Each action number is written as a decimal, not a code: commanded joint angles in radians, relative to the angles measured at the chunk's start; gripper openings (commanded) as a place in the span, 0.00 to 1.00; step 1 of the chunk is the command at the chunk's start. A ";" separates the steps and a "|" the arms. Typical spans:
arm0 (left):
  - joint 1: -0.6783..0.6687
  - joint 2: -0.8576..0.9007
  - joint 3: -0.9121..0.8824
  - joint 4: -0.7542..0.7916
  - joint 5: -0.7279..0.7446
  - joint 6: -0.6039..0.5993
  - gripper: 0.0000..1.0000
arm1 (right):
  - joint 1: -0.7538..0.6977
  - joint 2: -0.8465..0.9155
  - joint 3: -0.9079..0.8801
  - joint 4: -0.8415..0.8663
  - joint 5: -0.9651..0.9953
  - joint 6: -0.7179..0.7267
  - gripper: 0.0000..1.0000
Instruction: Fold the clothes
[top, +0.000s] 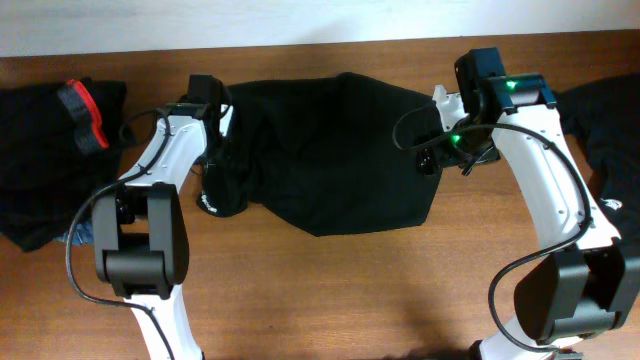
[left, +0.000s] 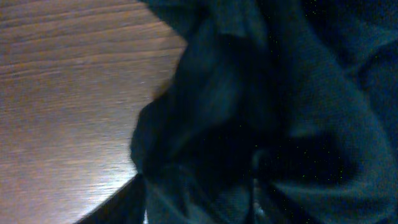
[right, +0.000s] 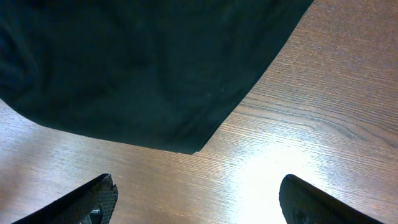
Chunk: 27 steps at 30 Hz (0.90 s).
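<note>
A black garment (top: 330, 150) of the clothes lies spread on the wooden table (top: 330, 290) between my two arms. My left gripper (top: 215, 192) is at its left edge. In the left wrist view the dark cloth (left: 261, 106) is bunched up between the fingers of the left gripper (left: 199, 202), which is closing on it. My right gripper (top: 440, 155) hovers over the garment's right edge. In the right wrist view the right gripper (right: 199, 202) is open above bare wood, with the garment's corner (right: 186, 140) just ahead of the fingertips.
A heap of black clothes (top: 40, 160) with a red-orange band (top: 82, 112) lies at the far left. Another black garment (top: 605, 110) sits at the right edge, behind my right arm. A pale wall runs along the table's back edge.
</note>
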 joint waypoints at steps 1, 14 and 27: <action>0.001 0.008 -0.006 -0.024 0.140 0.027 0.22 | -0.007 -0.008 0.000 -0.003 -0.006 0.005 0.88; 0.002 -0.030 0.058 -0.172 0.229 0.031 0.00 | -0.007 -0.008 -0.036 -0.087 -0.059 0.005 0.87; -0.014 -0.214 0.235 -0.176 0.389 0.000 0.00 | 0.109 -0.008 -0.375 0.096 -0.163 0.009 0.87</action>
